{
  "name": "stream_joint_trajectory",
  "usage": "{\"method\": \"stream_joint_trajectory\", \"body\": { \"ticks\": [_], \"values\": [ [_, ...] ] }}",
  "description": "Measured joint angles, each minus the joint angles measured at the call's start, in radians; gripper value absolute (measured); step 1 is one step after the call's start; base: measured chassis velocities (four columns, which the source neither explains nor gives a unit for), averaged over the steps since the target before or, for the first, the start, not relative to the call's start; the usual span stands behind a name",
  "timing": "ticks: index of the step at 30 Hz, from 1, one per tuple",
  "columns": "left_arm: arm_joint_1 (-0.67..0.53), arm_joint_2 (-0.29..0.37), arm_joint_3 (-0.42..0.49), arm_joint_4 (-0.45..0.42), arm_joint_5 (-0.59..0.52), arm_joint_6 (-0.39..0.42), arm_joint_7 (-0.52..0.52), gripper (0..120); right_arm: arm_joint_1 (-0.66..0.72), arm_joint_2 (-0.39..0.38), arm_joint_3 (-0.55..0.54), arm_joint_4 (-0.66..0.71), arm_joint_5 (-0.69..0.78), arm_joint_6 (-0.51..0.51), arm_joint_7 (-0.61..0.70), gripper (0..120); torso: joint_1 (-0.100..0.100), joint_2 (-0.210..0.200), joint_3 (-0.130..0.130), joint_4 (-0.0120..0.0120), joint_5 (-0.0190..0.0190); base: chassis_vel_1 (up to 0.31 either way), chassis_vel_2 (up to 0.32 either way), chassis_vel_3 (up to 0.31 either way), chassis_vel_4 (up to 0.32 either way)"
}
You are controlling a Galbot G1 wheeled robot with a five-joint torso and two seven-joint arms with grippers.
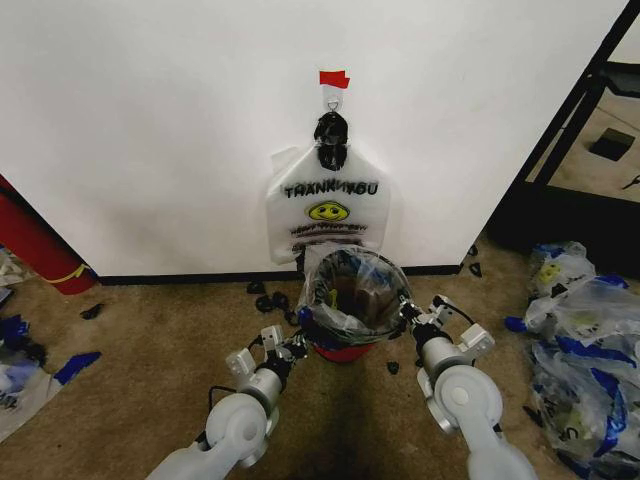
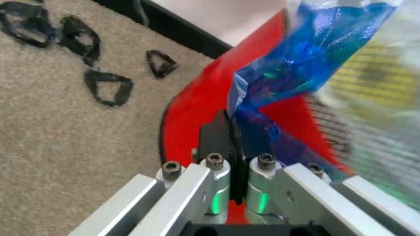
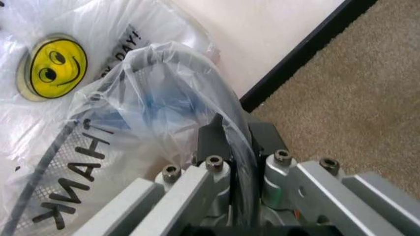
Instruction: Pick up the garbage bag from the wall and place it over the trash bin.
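Clear plastic of the garbage bag (image 1: 352, 288) is stretched over the trash bin (image 1: 345, 345) rim below the wall (image 1: 150, 120). Left gripper (image 1: 297, 343) and right gripper (image 1: 407, 312) each pinch its opposite edges, apparently to spread the mouth wide. A spare bag (image 1: 328, 205) hangs behind.

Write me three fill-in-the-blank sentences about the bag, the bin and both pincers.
1. The garbage bag is draped over the trash ____.
2. The left pincer and right pincer each pinch the bag's ____.
3. Another bag hangs from a hook on the ____.

Missing words: bin; edge; wall
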Motion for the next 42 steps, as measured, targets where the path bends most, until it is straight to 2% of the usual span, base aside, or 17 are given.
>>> {"method": "stream_joint_trajectory", "body": {
  "ticks": [9, 17, 22, 24, 26, 28, 33, 35, 40, 42],
  "values": [
    [-0.011, -0.017, 0.004, 0.059, 0.029, -0.014, 0.009, 0, -0.001, -0.003, 0.0, 0.007, 0.012, -0.013, 0.0, 0, 0.0, 0.0, 0.0, 0.0001, 0.0, 0.0, 0.0, 0.0, 0.0],
    [-0.007, -0.031, 0.009, 0.06, 0.045, -0.017, 0.012, 0, -0.007, -0.003, -0.002, 0.011, 0.018, -0.025, 0.0, 0, 0.0, 0.0, 0.0, 0.0, -0.0001, 0.0, 0.0, 0.0, 0.0],
    [0.002, -0.007, 0.002, 0.029, 0.045, -0.003, 0.012, 15, -0.009, -0.004, -0.002, 0.012, 0.016, -0.026, 0.001, 0, 0.0, 0.0, 0.0, 0.0, -0.0001, 0.0, 0.0, 0.0, 0.0],
    [0.017, 0.018, -0.004, -0.002, 0.045, 0.008, 0.012, 26, -0.006, -0.005, -0.001, 0.008, 0.015, -0.026, 0.004, 0, 0.0, 0.0, 0.0, 0.0, 0.0, 0.0, 0.0, 0.0, 0.0],
    [0.03, 0.039, -0.009, -0.026, 0.052, 0.015, 0.013, 32, -0.002, -0.006, 0.0, 0.004, 0.014, -0.026, 0.005, 0, 0.0, 0.0, 0.0, 0.0001, 0.0, 0.0, 0.0, 0.0, 0.0],
    [0.036, 0.048, -0.01, -0.037, 0.058, 0.017, 0.014, 36, 0.0, -0.007, 0.0, 0.003, 0.014, -0.026, 0.006, 0, 0.0, 0.0, 0.0, 0.0, 0.0, 0.0, 0.0, 0.0, 0.0],
    [0.082, 0.101, -0.028, -0.091, 0.084, 0.017, 0.033, 59, 0.008, -0.013, 0.002, -0.005, 0.013, -0.025, 0.007, 0, 0.0, 0.0, 0.0, 0.0, 0.0, 0.0, 0.0, 0.0, 0.0],
    [0.088, 0.106, -0.03, -0.098, 0.084, 0.017, 0.035, 61, 0.009, -0.013, 0.002, -0.005, 0.013, -0.025, 0.007, 0, 0.0, 0.0, 0.0, 0.0001, -0.0001, 0.0, 0.0, 0.0, 0.0],
    [0.117, 0.137, -0.041, -0.133, 0.1, 0.012, 0.05, 84, 0.015, -0.015, 0.005, -0.014, 0.014, -0.022, 0.008, 0, 0.0, 0.0, 0.0, 0.0, -0.0002, 0.0, 0.0, 0.0, 0.0],
    [0.119, 0.139, -0.044, -0.135, 0.104, 0.01, 0.05, 88, 0.016, -0.016, 0.005, -0.014, 0.014, -0.022, 0.008, 0, 0.0, 0.0, 0.0, 0.0, -0.0002, 0.0, 0.0, 0.0, 0.0]
  ]
}}
